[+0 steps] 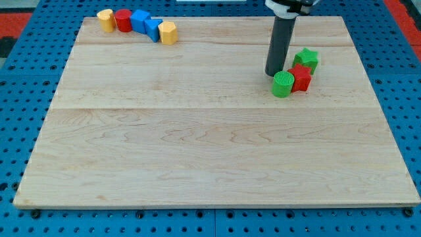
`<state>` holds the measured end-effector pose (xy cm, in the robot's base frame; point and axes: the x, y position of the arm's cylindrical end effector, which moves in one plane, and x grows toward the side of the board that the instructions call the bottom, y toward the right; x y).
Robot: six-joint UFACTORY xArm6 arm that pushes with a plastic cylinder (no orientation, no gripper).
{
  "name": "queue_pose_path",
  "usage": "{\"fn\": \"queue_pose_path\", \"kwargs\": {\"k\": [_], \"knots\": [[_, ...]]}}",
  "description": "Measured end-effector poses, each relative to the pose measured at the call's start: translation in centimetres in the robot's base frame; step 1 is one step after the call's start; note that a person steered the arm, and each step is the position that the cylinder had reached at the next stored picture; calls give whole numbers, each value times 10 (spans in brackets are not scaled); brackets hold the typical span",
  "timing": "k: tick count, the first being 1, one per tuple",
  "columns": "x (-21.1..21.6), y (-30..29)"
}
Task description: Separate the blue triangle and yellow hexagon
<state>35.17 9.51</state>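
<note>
My tip (273, 73) has no jaws to open or shut; it is a bare dark rod end resting on the wooden board (210, 151), in the upper part of the view's right half. Just below and to the right of my tip sits a green cylinder (283, 84), touching or nearly touching it. A red block (301, 77), its shape hard to make out, presses against the cylinder's right side, and a green star (306, 59) sits just above the red one, right of my tip.

The task's blocks lie well apart from my tip, far to the view's left along the board's top edge. The yellow hexagon (168, 32) ends a row of five on its right; the blue triangle (154, 29) touches its left side. Left of that come a blue block (139, 20), a red cylinder (123, 20) and a yellow block (105, 19), each touching the next. The row slopes gently down toward the view's right, and the blue triangle seems to run lengthwise along that slope, though its pointing corner is too small to tell.

The row hugs the top edge, with little room above it. Below it and left of my tip, pale wood runs open to the bottom edge. The board lies on a blue perforated base (408, 99).
</note>
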Motion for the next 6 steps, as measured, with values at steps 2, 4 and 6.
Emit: {"fn": "queue_pose_path", "kwargs": {"k": [2,4,6], "knots": [[-149,-114],[-152,-240],[-105,-175]]}}
